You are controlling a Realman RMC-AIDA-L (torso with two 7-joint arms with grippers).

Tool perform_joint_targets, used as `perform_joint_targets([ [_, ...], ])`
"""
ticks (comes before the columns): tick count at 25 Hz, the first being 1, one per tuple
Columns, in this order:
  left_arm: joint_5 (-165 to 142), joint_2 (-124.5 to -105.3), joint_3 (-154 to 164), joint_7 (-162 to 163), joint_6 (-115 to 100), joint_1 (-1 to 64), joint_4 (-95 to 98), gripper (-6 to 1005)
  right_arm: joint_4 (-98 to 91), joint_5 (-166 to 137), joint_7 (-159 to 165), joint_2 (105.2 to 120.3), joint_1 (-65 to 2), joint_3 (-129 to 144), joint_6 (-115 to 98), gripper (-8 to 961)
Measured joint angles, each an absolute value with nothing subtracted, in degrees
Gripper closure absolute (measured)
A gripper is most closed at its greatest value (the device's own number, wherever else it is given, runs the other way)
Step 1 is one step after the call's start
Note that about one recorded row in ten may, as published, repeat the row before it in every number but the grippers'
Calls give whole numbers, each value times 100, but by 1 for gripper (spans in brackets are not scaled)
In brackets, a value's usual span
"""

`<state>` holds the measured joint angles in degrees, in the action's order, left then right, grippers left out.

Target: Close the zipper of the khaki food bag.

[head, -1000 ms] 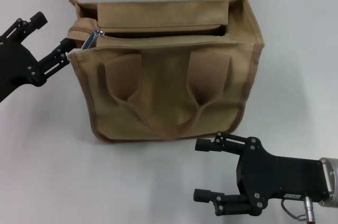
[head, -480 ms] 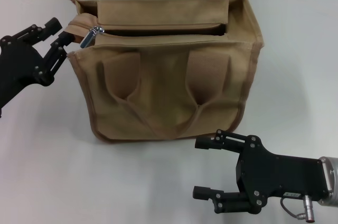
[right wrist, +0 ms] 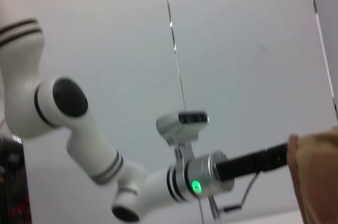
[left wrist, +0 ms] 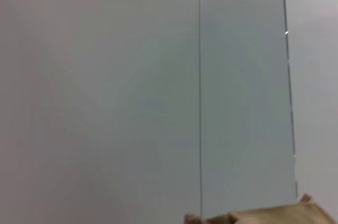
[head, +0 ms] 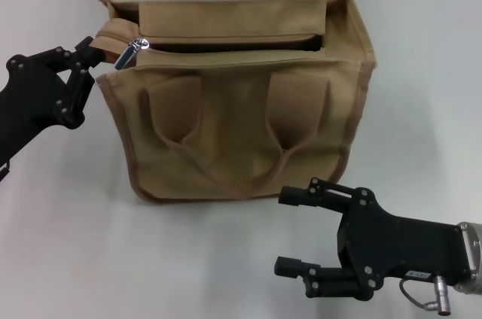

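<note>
Bag (head: 241,108): khaki, upright on the white table (head: 68,244), mouth gaping along most of its top.
Zipper (head: 226,54): undone; silver pull tab (head: 131,53) at the bag's left end, tilted up.
Left gripper (head: 89,57): at the bag's left corner beside the tab, fingers pinched on the corner fabric.
Right gripper (head: 297,232): before the bag's front, fingers spread, holding nothing; whether it is idle cannot be told.
</note>
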<state>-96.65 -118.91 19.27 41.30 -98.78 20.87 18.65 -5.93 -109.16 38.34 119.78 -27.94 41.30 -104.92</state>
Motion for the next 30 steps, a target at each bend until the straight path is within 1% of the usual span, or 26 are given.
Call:
perform_joint_targets([
  [5, -9635, -11892, 1916, 4098, -10261, 2056, 1801, 972, -788, -10865, 4593, 11931, -2752, 4117, -11210, 149],
  [6, -9635, -11892, 1916, 4062, -10321, 2055, 1779, 972, -937, -10847, 4943, 11922, -2745, 4060, -11383, 149],
  [7, -9632, -11892, 1916, 3995, -10400, 2067, 1738, 971, -1331, -10731, 5950, 11921, -2757, 3853, -11606, 149],
  [8, -9632, -11892, 1916, 3995, -10400, 2067, 1738, 970, -1331, -10731, 5950, 11921, -2757, 3853, -11606, 149],
  [9, -9626, -11891, 1915, 3992, -10409, 2099, 1722, 970, -1705, -10516, 7085, 11920, -2853, 3675, -11625, 149],
  [11, -9624, -11892, 1916, 3998, -10410, 2125, 1717, 970, -1828, -10431, 7490, 11920, -2905, 3632, -11613, 149],
  [12, -9622, -11892, 1916, 4014, -10411, 2147, 1715, 970, -2053, -10170, 8521, 11915, -3082, 3572, -11545, 149],
  [13, -9615, -11892, 1916, 4037, -10412, 2175, 1715, 970, -2053, -10170, 8521, 11915, -3082, 3572, -11545, 150],
  [14, -9603, -11892, 1915, 4047, -10413, 2200, 1715, 970, -2152, -9920, 9475, 11886, -3326, 3542, -11429, 150],
  [15, -9603, -11892, 1915, 4047, -10413, 2200, 1715, 970, -2152, -9920, 9475, 11886, -3326, 3542, -11429, 150],
  [19, -9570, -11891, 1935, 4078, -10415, 2305, 1723, 970, -2183, -9765, 11040, 11790, -4022, 3529, -11046, 150],
  [20, -9568, -11891, 1944, 4107, -10415, 2326, 1729, 970, -2183, -9765, 11040, 11790, -4022, 3529, -11046, 150],
  [22, -9556, -11891, 1958, 4184, -10450, 2391, 1724, 970, -2150, -9576, 11660, 11765, -4284, 3518, -10697, 150],
  [23, -9556, -11891, 1958, 4184, -10450, 2391, 1724, 970, -2150, -9576, 11660, 11765, -4284, 3518, -10697, 150],
  [25, -9549, -11892, 1960, 4199, -10480, 2429, 1719, 969, -2107, -9437, 12541, 11759, -4506, 3521, -10489, 150],
  [30, -9549, -11905, 1960, 4200, -10507, 2476, 1719, 969, -1982, -9385, 13677, 11768, -4659, 3525, -10229, 150],
])
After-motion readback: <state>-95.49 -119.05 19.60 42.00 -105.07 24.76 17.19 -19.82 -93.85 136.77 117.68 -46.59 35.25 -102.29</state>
